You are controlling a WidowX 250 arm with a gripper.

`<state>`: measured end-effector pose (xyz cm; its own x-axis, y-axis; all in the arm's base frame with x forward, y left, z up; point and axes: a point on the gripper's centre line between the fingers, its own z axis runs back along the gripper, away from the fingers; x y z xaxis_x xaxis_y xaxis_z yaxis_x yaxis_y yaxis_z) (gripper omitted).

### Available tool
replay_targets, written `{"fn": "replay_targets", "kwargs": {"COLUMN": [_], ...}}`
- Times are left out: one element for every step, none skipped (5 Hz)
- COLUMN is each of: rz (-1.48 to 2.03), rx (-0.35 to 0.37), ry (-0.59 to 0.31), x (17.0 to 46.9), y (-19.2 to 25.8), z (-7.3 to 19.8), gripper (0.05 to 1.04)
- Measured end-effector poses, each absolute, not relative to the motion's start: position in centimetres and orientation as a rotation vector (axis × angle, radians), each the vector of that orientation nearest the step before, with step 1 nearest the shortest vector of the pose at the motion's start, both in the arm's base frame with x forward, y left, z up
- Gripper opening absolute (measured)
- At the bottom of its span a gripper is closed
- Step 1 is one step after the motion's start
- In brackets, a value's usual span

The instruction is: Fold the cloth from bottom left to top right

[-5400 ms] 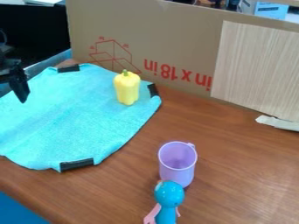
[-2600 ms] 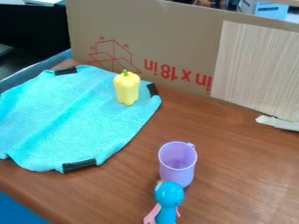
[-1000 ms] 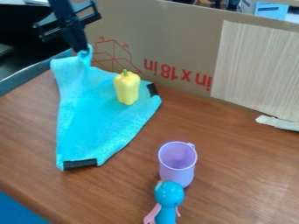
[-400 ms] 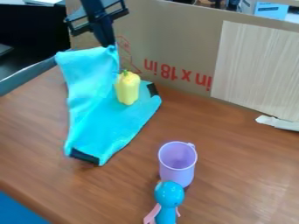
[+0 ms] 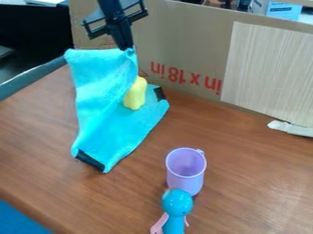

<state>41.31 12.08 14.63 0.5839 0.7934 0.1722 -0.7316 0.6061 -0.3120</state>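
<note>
High at the upper left, in front of the cardboard, my gripper [image 5: 127, 46] is shut on a corner of the cloth. The turquoise cloth [image 5: 113, 123] hangs from it as a raised flap, and its lower part lies on the table. A black strip marks the cloth's bottom edge, another its right corner. On the cloth stands a yellow pepper [image 5: 138, 97], its left side and top partly hidden behind the raised flap.
A purple cup [image 5: 186, 171] stands right of the cloth on the wooden table [image 5: 245, 183], with a blue-headed toy [image 5: 176, 203] just in front of it. Upright cardboard [image 5: 183, 41] with a pale wood panel [image 5: 269, 73] bounds the back.
My gripper came in from the upper left with the cloth's corner and moved right. The left part of the cloth lifted off the table, its bottom edge shifted inward, and the flap now partly covers the pepper.
</note>
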Motion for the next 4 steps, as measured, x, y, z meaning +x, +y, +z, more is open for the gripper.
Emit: {"fn": "replay_targets", "kwargs": {"rz": [0.903, 0.918, 0.974, 1.093], "rx": [-0.212, -0.226, -0.284, -0.384], "ry": [-0.325, -0.322, -0.319, -0.323], "x": [41.7, 42.1, 41.6, 39.9], "y": [11.7, 11.6, 12.9, 16.9], "z": [14.6, 14.0, 13.5, 13.4], "gripper": [0.078, 0.224, 0.485, 0.785]}}
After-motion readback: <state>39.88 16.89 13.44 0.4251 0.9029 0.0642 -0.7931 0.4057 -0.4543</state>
